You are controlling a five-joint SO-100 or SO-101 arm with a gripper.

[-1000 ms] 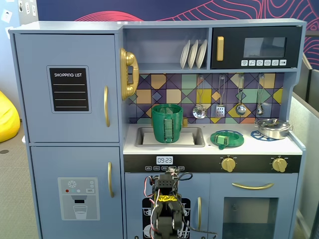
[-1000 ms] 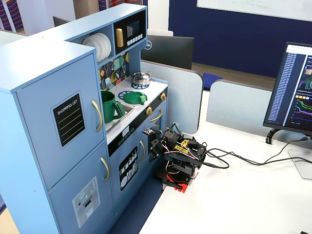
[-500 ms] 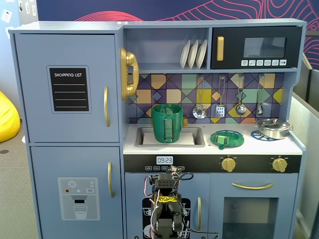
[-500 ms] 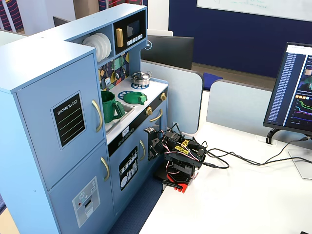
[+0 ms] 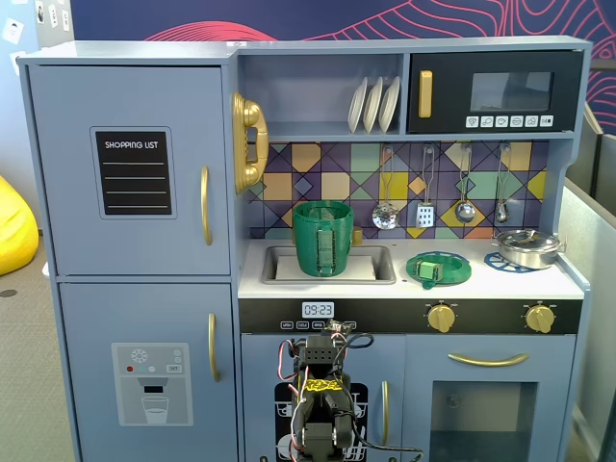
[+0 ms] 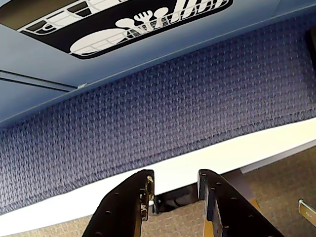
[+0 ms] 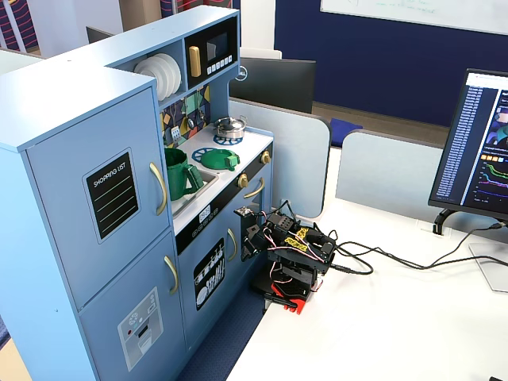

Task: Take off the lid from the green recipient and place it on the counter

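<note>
The green recipient (image 5: 322, 238) stands upright in the sink with no lid on it; it also shows in a fixed view (image 7: 178, 173). The lid (image 5: 438, 268) lies flat on the counter (image 5: 385, 285) over the left burner ring, to the right of the sink, and shows in the other fixed view too (image 7: 220, 159). The arm (image 5: 322, 395) is folded low in front of the kitchen's lower doors, well below the counter. In the wrist view my gripper (image 6: 175, 180) is open and empty, pointing down at a white table edge and blue carpet.
A steel pot (image 5: 527, 247) sits on the right burner. Utensils hang on the back wall above the counter. The arm's base (image 7: 290, 262) stands on a white table with cables, and a monitor (image 7: 476, 143) is at its right.
</note>
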